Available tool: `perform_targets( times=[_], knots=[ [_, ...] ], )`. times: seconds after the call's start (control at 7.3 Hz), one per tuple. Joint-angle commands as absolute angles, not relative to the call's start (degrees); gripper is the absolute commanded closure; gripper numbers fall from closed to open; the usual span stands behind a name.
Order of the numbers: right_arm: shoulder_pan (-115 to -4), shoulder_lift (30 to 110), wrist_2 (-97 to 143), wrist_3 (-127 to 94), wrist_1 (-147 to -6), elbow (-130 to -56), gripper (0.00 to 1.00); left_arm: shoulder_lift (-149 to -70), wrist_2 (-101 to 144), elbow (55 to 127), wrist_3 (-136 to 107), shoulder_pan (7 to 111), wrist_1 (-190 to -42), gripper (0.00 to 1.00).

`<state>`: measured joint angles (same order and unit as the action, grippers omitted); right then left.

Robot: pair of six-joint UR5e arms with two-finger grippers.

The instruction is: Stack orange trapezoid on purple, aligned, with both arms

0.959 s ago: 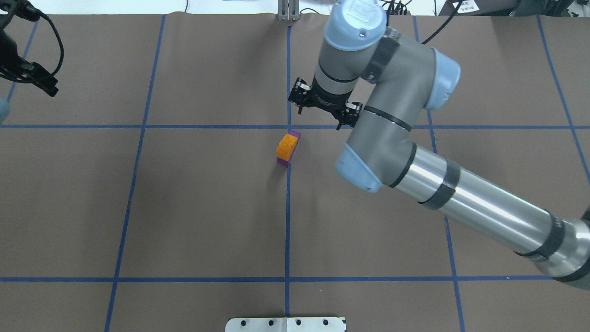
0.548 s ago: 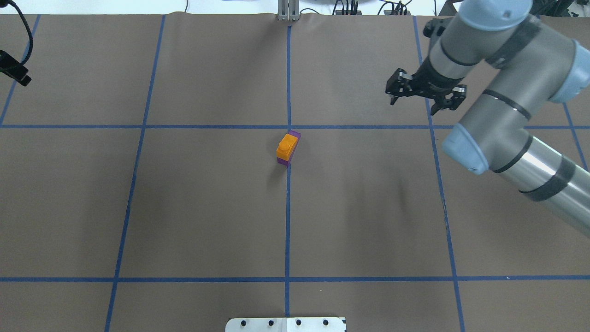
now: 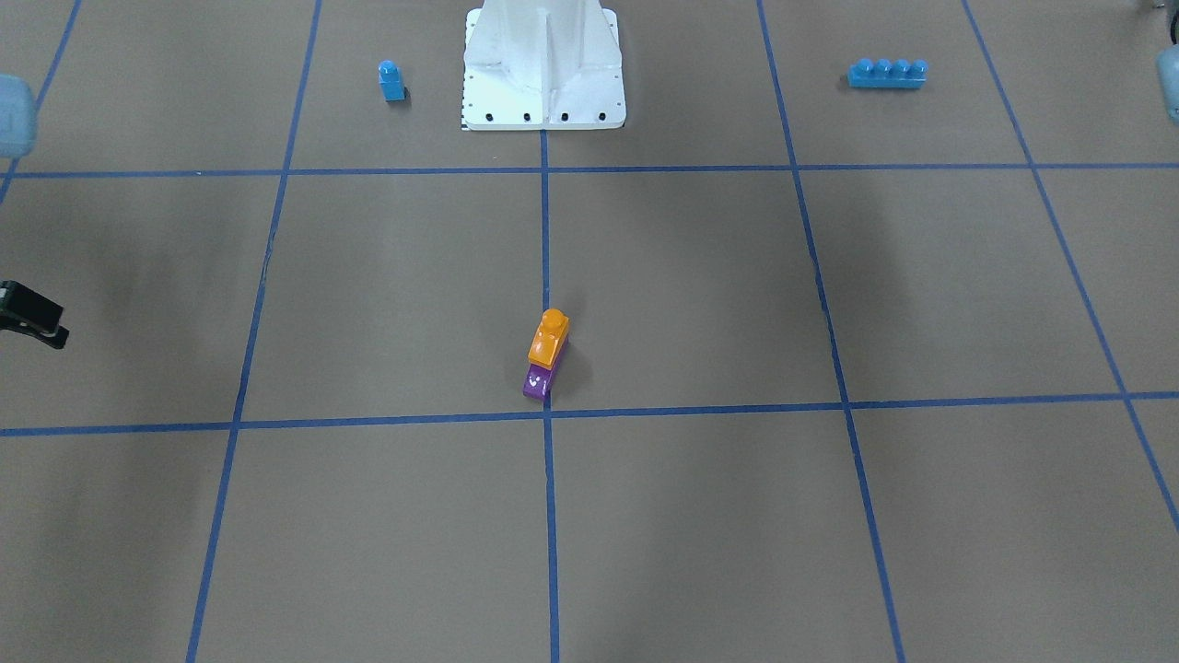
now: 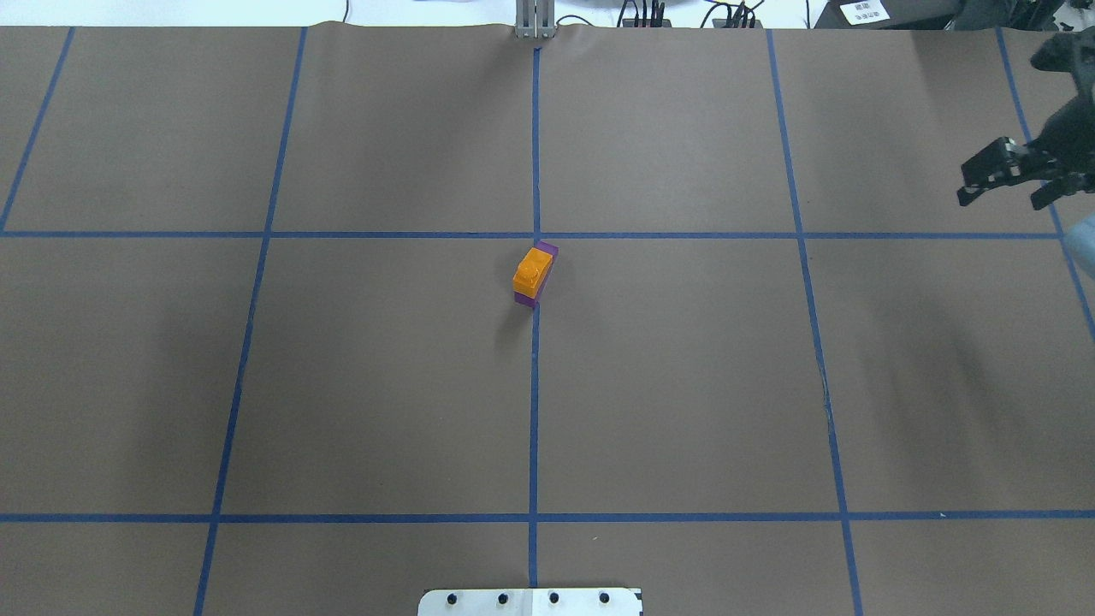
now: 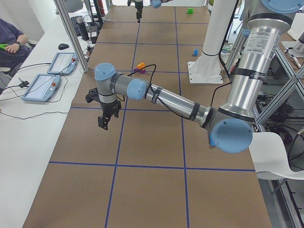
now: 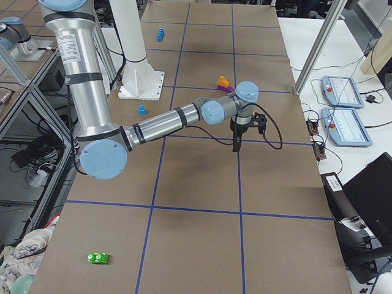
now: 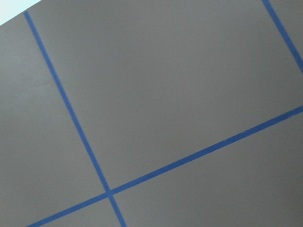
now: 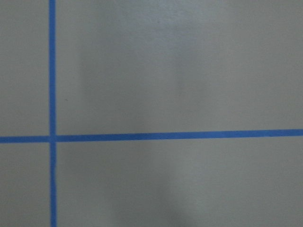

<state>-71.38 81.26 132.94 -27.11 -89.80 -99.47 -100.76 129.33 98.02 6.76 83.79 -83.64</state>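
The orange trapezoid [image 4: 531,269] sits stacked on the purple brick [image 4: 548,251] near the table's middle, with no gripper touching it. In the front view the orange trapezoid [image 3: 549,337] covers the back of the purple brick [image 3: 536,381], whose sloped face with white marks sticks out in front. My right gripper [image 4: 1006,186] is open and empty at the table's far right edge, far from the stack. My left gripper [image 5: 103,123] shows only in the left side view, over the table's left end, and it is open.
A small blue brick [image 3: 391,81] and a long blue brick [image 3: 887,73] lie either side of the white pedestal base [image 3: 543,69]. A green brick [image 6: 98,258] lies at the table's right end. An operator [image 5: 10,40] sits beyond the far side.
My right arm has swung away from beside the stack to the table's right edge. My left gripper has left the overhead view on the left. The stack has not moved.
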Motion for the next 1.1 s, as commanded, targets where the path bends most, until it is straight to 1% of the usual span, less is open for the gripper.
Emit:
perform_targets(
  times=[0.0, 0.14, 0.27, 0.41, 0.55, 0.96],
  knots=[
    [-77.6, 85.8, 136.7, -12.0, -89.7, -98.0, 0.00, -92.9, 132.4, 98.4, 6.9, 87.8, -84.9, 0.00],
    [-80.8, 86.9, 136.4, -10.6, -89.8, -97.9, 0.00, -90.0, 132.2, 97.1, 6.9, 87.9, -87.0, 0.00],
    [-82.9, 91.0, 136.3, -9.4, -88.0, -97.5, 0.00, -89.7, 132.1, 96.7, 6.4, 87.9, -89.4, 0.00],
    [-86.4, 91.8, 137.0, -8.5, -85.0, -94.9, 0.00, -89.6, 132.0, 96.4, 6.2, 87.8, -89.5, 0.00],
    [-87.4, 91.8, 137.2, -8.4, -85.0, -94.1, 0.00, -89.6, 132.1, 96.2, 6.2, 87.8, -89.5, 0.00],
    [-90.4, 93.2, 137.3, -5.8, -85.6, -94.0, 0.00, -89.7, 131.7, 96.2, 6.2, 87.7, -89.5, 0.00]
  ],
)
